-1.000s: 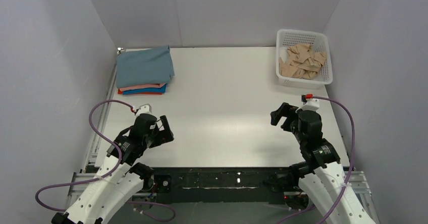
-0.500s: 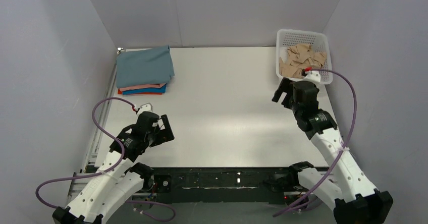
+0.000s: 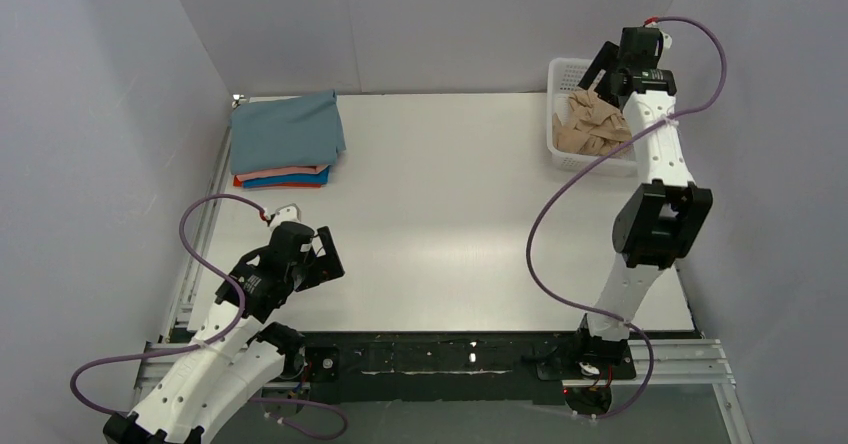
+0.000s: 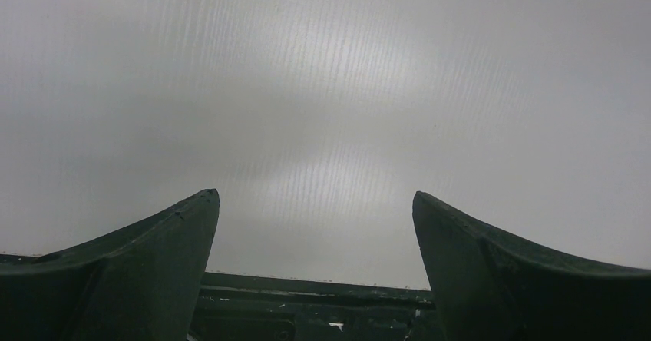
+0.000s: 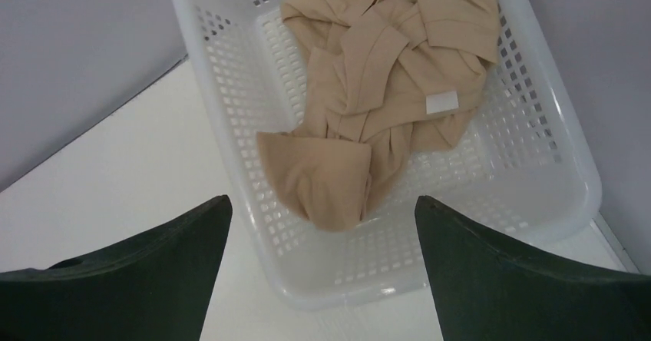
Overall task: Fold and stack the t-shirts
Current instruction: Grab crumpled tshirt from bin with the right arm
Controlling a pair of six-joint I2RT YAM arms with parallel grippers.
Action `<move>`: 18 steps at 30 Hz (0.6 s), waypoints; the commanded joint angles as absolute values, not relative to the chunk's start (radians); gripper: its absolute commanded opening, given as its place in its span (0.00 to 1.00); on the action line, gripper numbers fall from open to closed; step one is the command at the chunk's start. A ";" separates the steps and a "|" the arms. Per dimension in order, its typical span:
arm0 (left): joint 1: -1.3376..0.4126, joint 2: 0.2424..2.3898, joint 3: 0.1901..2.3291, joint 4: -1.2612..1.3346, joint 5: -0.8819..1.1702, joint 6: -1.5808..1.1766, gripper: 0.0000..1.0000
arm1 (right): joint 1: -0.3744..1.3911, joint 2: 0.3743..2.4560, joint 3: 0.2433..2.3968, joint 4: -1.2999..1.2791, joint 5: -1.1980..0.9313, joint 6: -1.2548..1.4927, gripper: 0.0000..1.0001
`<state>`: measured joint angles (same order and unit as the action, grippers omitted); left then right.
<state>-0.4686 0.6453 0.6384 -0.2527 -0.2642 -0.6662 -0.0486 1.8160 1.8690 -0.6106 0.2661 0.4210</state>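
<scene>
White tabletop (image 3: 450,214), boxed by pale grey walls, is filling the top view, with both arm bases sitting at 6 o'clock. Left arm is crouching low toward 7 o'clock, elbow folded back near its base, and its left gripper (image 3: 325,256) is pointing toward the table's middle, hanging just above the bare surface. In the left wrist view that left gripper (image 4: 315,264) is showing its two dark fingers (image 4: 153,264) spread wide, with nothing between them. Right arm is stretching almost fully out toward 1 o'clock, forearm rising steeply and wrist bending down, so the right gripper (image 3: 598,76) is hovering over the white lattice basket (image 3: 553,114). From the right wrist view the right gripper (image 5: 322,264) is gaping too, both fingers apart and clear of the cloth, above the basket (image 5: 530,126). One tan t-shirt (image 5: 384,87) is lying crumpled inside that basket, its small white neck label (image 5: 441,103) facing up; the same tan t-shirt (image 3: 592,129) is showing at 1 o'clock in the top view. Four folded t-shirts are lying stacked at 11 o'clock: a grey-blue one (image 3: 287,129) on top, then edges of salmon (image 3: 262,173), bright blue (image 3: 300,177) and orange-red (image 3: 280,184) peeking out beneath. That is making five shirts, one basket and two arms.
</scene>
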 commanded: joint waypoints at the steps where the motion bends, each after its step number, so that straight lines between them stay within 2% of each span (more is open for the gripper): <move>1: -0.472 0.658 0.643 -0.312 -0.281 -0.672 0.98 | -0.112 2.091 2.145 -0.758 0.218 0.404 0.97; 5: -0.472 0.658 0.642 -0.318 -0.269 -0.678 0.98 | -0.155 2.331 2.335 -0.770 0.139 0.455 0.94; 11: -0.472 0.671 0.642 -0.330 -0.277 -0.686 0.98 | -0.167 2.445 2.322 -0.668 0.056 0.487 0.93; 13: -0.472 0.677 0.640 -0.325 -0.281 -0.686 0.98 | -0.167 2.452 2.309 -0.652 0.032 0.485 0.88; 14: -0.472 0.681 0.641 -0.322 -0.281 -0.686 0.98 | -0.167 2.454 2.306 -0.649 0.013 0.477 0.83; 15: -0.472 0.685 0.642 -0.320 -0.281 -0.685 0.98 | -0.167 2.454 2.304 -0.647 0.008 0.471 0.68; 16: -0.472 0.689 0.645 -0.320 -0.281 -0.683 0.98 | -0.167 2.451 2.303 -0.644 0.008 0.468 0.44; 18: -0.473 0.692 0.651 -0.328 -0.281 -0.682 0.98 | -0.168 2.429 2.298 -0.640 -0.022 0.467 0.05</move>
<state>-0.4686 0.6773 0.6384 -0.2569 -0.2569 -0.6781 -0.1761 2.4912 2.2868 -0.6746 0.0479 0.4648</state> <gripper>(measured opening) 0.981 0.401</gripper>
